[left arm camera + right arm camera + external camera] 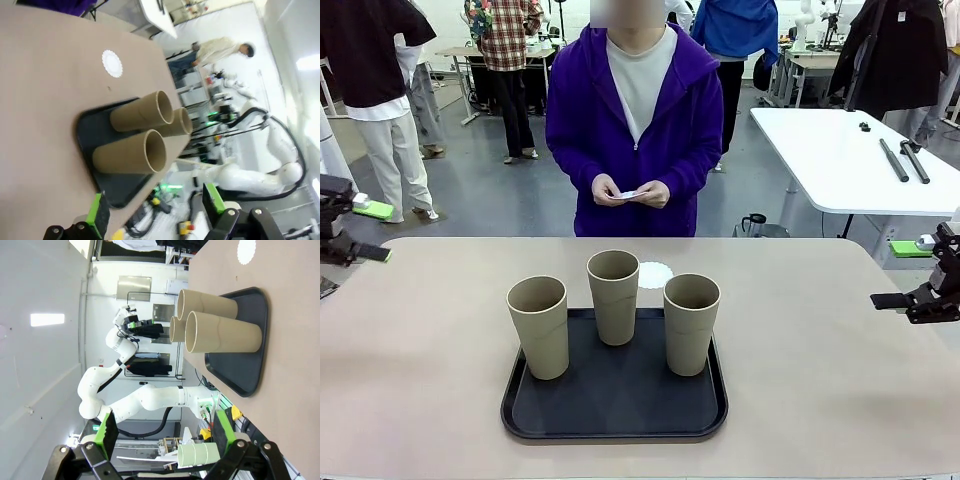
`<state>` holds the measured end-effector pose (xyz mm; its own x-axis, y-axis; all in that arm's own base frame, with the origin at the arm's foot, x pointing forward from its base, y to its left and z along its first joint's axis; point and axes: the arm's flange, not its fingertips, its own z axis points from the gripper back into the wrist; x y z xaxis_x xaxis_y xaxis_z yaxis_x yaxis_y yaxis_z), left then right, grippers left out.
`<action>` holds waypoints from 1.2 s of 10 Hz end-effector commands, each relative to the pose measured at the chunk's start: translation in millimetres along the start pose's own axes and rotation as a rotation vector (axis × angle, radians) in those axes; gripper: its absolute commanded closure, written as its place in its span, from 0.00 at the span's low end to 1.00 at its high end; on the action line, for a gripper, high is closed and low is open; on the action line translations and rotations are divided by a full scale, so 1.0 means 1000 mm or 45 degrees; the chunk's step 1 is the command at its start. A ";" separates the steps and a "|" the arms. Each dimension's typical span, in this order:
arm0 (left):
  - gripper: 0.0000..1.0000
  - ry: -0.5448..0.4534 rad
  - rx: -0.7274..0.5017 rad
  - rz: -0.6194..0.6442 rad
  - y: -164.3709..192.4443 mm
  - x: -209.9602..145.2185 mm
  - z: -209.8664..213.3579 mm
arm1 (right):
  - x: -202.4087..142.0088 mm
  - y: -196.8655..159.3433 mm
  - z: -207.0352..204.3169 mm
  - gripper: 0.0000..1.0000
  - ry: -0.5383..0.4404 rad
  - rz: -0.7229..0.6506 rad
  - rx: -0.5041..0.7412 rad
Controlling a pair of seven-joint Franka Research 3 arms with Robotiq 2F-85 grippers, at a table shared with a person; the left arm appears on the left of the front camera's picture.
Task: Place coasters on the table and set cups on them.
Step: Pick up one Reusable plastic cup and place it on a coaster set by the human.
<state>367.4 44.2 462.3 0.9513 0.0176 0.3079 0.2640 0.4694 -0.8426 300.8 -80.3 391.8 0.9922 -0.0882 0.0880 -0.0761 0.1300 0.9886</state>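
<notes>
standing upright on the black tray [615,422] — three cups [613,297], seemingly empty.

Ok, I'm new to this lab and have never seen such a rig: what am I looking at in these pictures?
Two white robot arms share a beige table with a person. The front picture looks across it from the robot's side; the other two come from cameras on each wrist, so they look tilted. The left gripper and right gripper are both open, holding nothing. Three tan cups stand on a black tray; one lacy white paper coaster lies on the table just beyond it. The person's hands hold something thin and white.
</notes>
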 end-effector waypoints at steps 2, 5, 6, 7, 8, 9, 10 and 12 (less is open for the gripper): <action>0.00 0.139 0.310 -0.418 -0.042 0.027 -0.023 | 0.000 0.001 0.000 0.00 0.001 -0.001 0.008; 0.00 0.479 0.705 -0.939 -0.093 0.009 -0.055 | 0.000 0.001 0.000 0.00 0.001 -0.001 0.008; 0.00 0.549 0.772 -1.044 -0.097 0.005 -0.067 | 0.000 0.001 0.000 0.00 0.001 -0.001 0.008; 0.00 0.598 0.860 -1.130 -0.097 0.004 -0.082 | 0.000 0.001 0.000 0.00 0.001 -0.001 0.008; 0.00 0.641 0.890 -1.169 -0.096 0.002 -0.091 | 0.000 0.001 0.000 0.00 0.001 -0.001 0.008; 0.00 0.651 0.913 -1.203 -0.094 0.002 -0.101 | 0.000 0.001 0.000 0.00 0.001 -0.001 0.008; 0.00 0.528 0.860 -1.067 -0.098 0.003 -0.104 | 0.000 0.001 0.000 0.00 0.001 -0.001 0.008; 0.00 0.694 0.883 -1.178 -0.107 0.003 -0.096 | 0.000 0.001 0.000 0.00 0.001 -0.001 0.008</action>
<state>358.7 -94.2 503.8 0.4503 -0.8346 0.3174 0.8711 0.4887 0.0493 300.8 -80.2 391.7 0.9923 -0.0882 0.0873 -0.0754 0.1310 0.9885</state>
